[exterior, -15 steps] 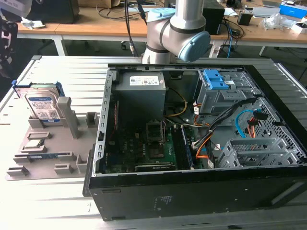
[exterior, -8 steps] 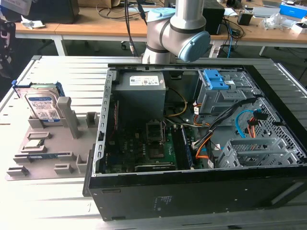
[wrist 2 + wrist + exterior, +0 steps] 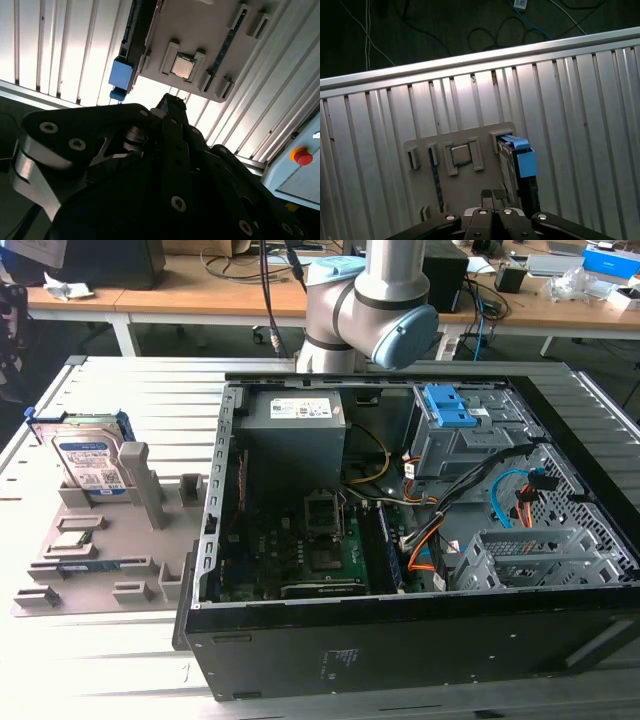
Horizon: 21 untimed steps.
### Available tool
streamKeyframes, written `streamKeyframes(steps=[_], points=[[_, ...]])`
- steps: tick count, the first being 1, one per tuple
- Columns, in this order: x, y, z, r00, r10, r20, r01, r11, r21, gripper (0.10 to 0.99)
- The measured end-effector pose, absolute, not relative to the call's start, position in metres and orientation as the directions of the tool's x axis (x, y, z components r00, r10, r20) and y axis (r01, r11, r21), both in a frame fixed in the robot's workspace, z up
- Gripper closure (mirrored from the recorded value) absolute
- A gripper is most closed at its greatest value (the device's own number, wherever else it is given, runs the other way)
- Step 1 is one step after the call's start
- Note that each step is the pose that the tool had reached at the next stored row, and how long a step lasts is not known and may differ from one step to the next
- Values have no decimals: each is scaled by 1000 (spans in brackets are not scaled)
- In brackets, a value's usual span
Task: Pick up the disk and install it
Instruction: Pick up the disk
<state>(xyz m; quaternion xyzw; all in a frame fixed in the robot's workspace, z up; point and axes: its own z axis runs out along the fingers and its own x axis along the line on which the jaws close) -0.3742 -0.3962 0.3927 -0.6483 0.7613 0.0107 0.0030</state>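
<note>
The disk (image 3: 88, 455) stands on edge in a slot of the grey tray (image 3: 130, 550), at the exterior view's left, well apart from the open case (image 3: 400, 650). My gripper (image 3: 492, 194) hangs high over that tray, its fingers (image 3: 487, 194) pressed together and holding nothing. In the first wrist view the chip (image 3: 461, 154) lies below me to one side of my fingertips and the disk to the other. I seem aimed between them, nearer the disk. Its thin upper edge runs crosswise to my closing direction, so I judge my fingers, once spread, would close across its thickness. Its lower part is sunk in the slot, and my own dark body blocks much of the second wrist view.
</note>
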Motion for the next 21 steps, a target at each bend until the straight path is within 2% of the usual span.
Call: streamKeyframes(steps=[12, 18, 19, 20, 21], points=[[-374, -396, 393, -139, -990, -18, -990, 139, 12, 973], [-374, -396, 393, -139, -990, -18, -990, 139, 12, 612], [-374, -396, 393, -139, -990, -18, -990, 139, 12, 612], [-374, -396, 393, -139, -990, -18, -990, 139, 12, 545], [-374, -396, 393, -139, -990, -18, -990, 139, 12, 545]])
